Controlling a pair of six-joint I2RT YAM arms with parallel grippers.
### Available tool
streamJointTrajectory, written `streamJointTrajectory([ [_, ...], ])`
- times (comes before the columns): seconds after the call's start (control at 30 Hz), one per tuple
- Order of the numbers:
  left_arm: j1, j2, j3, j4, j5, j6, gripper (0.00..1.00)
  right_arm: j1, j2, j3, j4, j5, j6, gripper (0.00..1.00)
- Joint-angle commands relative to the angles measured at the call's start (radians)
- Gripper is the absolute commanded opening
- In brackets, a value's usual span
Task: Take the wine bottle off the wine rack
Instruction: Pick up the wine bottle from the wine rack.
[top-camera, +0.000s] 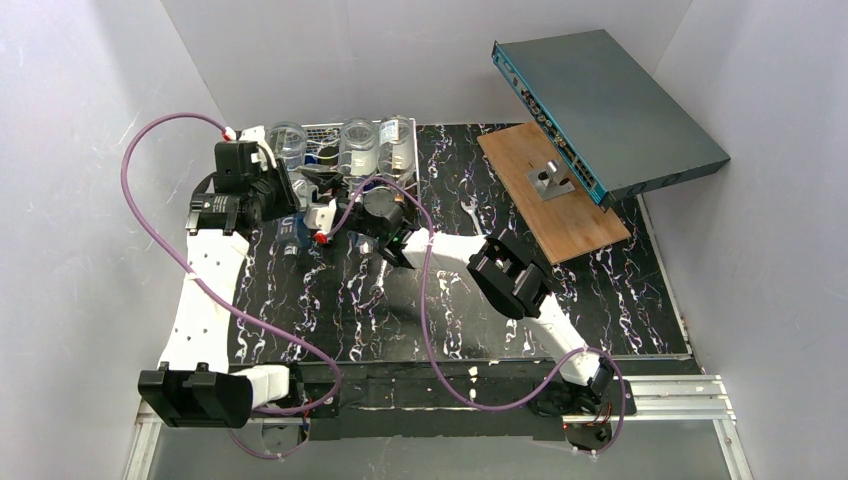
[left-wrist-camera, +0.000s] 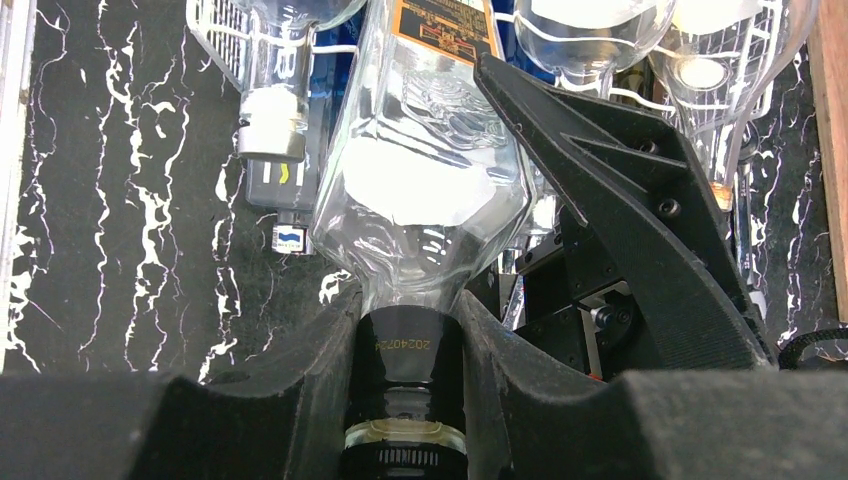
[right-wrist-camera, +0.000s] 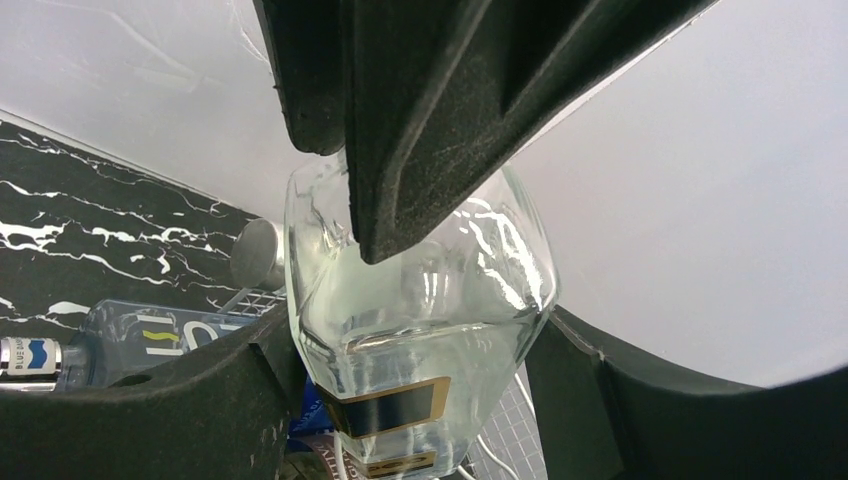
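Observation:
The wine bottle (left-wrist-camera: 420, 170) is clear glass with a black-and-gold label and a dark neck band. It lies neck toward me at the front of the silver-white wire wine rack (top-camera: 325, 129). My left gripper (left-wrist-camera: 405, 335) is shut on its neck just above the cap. My right gripper (right-wrist-camera: 420, 390) straddles the bottle's body (right-wrist-camera: 430, 300), with a finger against each side. In the top view both grippers, the left (top-camera: 290, 205) and the right (top-camera: 340, 205), crowd the rack's front and hide the bottle. The rack's wires also show in the left wrist view (left-wrist-camera: 225, 40).
Other clear bottles (top-camera: 290, 142) (top-camera: 357, 140) sit in the rack. A small blue-labelled bottle (right-wrist-camera: 150, 335) lies on the black marble table at the rack's front left. A brown wooden board (top-camera: 560, 200) with a metal bracket and a leaning teal box (top-camera: 610, 100) stand at the right.

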Motion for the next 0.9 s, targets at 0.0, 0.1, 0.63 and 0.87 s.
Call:
streamJointTrajectory([
  [0.0,0.001,-0.021,0.089,-0.015,0.027,0.031,0.00,0.011,-0.034,0.031,0.055,0.007,-0.021,0.44],
  [0.1,0.000,-0.019,0.114,-0.023,0.060,0.029,0.00,0.011,-0.048,0.018,0.068,0.010,-0.021,0.58],
  [0.63,0.001,-0.067,0.124,-0.062,0.148,0.004,0.00,0.034,-0.129,-0.076,0.087,-0.012,-0.015,0.94],
  [0.87,0.001,-0.113,0.121,-0.101,0.138,0.012,0.00,0.050,-0.157,-0.077,0.004,-0.028,-0.025,0.79],
])
